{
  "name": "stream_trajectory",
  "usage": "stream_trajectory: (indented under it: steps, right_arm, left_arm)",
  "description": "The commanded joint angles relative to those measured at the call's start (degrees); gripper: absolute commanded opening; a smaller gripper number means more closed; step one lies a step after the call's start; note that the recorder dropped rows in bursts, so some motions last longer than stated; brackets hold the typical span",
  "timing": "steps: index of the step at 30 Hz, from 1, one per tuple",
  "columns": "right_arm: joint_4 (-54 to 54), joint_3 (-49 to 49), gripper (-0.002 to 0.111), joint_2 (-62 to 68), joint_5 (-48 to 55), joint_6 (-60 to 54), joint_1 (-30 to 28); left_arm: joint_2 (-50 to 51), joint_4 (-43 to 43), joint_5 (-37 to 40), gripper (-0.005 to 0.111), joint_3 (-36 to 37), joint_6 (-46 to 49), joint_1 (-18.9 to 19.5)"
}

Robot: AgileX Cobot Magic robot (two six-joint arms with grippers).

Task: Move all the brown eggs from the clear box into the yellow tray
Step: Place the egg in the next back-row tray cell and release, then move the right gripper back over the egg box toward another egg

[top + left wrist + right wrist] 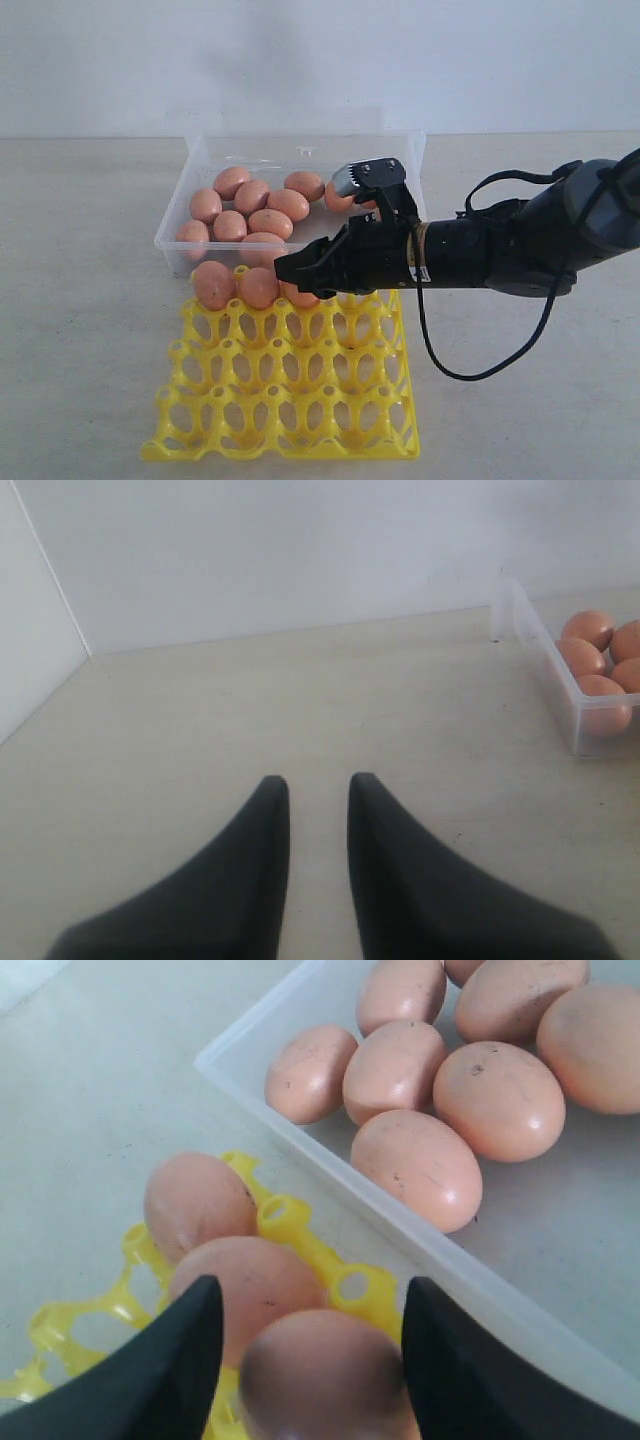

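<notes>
We are seeing the clear box sitting behind the yellow tray, holding most brown eggs. Our right gripper is straddling the third egg in that tray's box-side row; clamped or released, we cannot tell. Our left gripper is hanging slightly parted, empty

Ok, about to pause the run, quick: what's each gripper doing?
Left gripper: slightly open, empty.
Right gripper: around a brown egg at the yellow tray; grip cannot be told.
</notes>
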Motion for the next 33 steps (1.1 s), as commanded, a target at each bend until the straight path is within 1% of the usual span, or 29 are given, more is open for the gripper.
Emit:
stream_trajectory:
  steps: [1,6,11,15,16,19,20,21,23,25,27,29,33]
  right_arm:
    - [0.0,-0.2,0.053,-0.1,-1.0,-0.1,0.1]
    - [1.4,-0.2,0.053,-0.1,-1.2,-0.1,0.1]
    - [5.9,-0.2,0.053,-1.0,-6.0,-0.1,-0.1]
    - [14.3,-0.2,0.053,-4.5,-6.6,-3.8,-0.1]
    - [17.9,-0.2,0.052,-6.2,-6.6,-6.0,-0.1]
    - [23.4,-0.2,0.051,-10.5,-6.6,-10.6,-0.1]
    - [23.9,-0.2,0.048,-12.1,-6.3,-11.8,-0.1]
    - [23.9,-0.2,0.043,-13.4,-5.2,-13.4,-0.1]
    - [22.2,-0.2,0.029,-16.6,-2.8,-16.8,-0.1]
    - [19.5,-0.2,0.012,-19.7,0.7,-20.5,-0.1]
    - [17.5,-0.2,0.000,-22.2,4.9,-24.5,-0.1]
    - [17.2,-0.2,0.000,-24.2,10.4,-28.9,-0.1]
    - [17.9,-0.2,0.000,-24.9,23.6,-42.4,-0.1]
  left_arm:
    - [-0.1,-0.1,-0.1,0.022,0.2,-0.1,0.2]
    - [-0.1,-0.1,-0.1,0.022,0.2,-0.1,0.2]
    - [-0.1,-0.1,-0.1,0.022,0.2,-0.1,0.2]
    - [-0.1,-0.1,-0.1,0.022,0.2,-0.1,0.2]
    - [-0.1,-0.1,-0.1,0.022,0.2,-0.1,0.2]
    - [-0.1,-0.1,-0.1,0.022,0.2,-0.1,0.2]
    - [-0.1,-0.1,-0.1,0.022,0.2,-0.1,0.2]
    - [-0.1,-0.1,-0.1,0.022,0.2,-0.1,0.2]
    - [-0.1,-0.1,-0.1,0.022,0.2,-0.1,0.2]
    - [-0.1,-0.1,-0.1,0.022,0.2,-0.1,0.2]
    - [-0.1,-0.1,-0.1,0.022,0.2,-0.1,0.2]
    - [-0.1,-0.1,-0.1,0.022,0.2,-0.1,0.2]
    - [-0.1,-0.1,-0.1,0.022,0.2,-0.1,0.2]
